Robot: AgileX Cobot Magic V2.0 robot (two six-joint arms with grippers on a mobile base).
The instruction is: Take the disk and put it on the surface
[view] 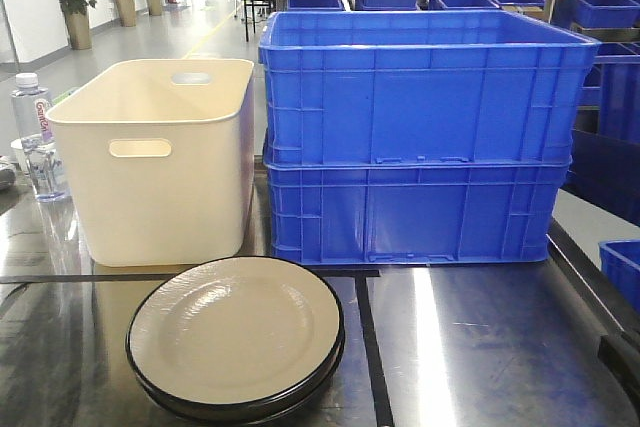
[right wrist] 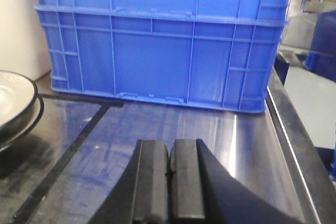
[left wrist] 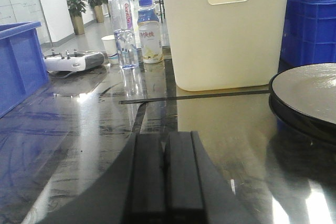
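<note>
A stack of cream plates with black rims, the disks (view: 236,335), rests on the reflective steel surface (view: 480,347) near the front edge, just left of centre. Its edge shows at the right of the left wrist view as the disks (left wrist: 307,95) and at the left of the right wrist view as the disks (right wrist: 16,106). My left gripper (left wrist: 165,145) is shut and empty, raised over the tabletop to the left of the plates. My right gripper (right wrist: 171,153) is shut and empty too, to the right of them. Only part of my right gripper shows in the front view.
A cream plastic bin (view: 160,157) stands behind the plates, with two stacked blue crates (view: 425,142) to its right. Water bottles (left wrist: 124,27), a paper cup (left wrist: 109,47) and a white controller (left wrist: 71,61) sit far left. A blue crate (left wrist: 18,61) is at my left.
</note>
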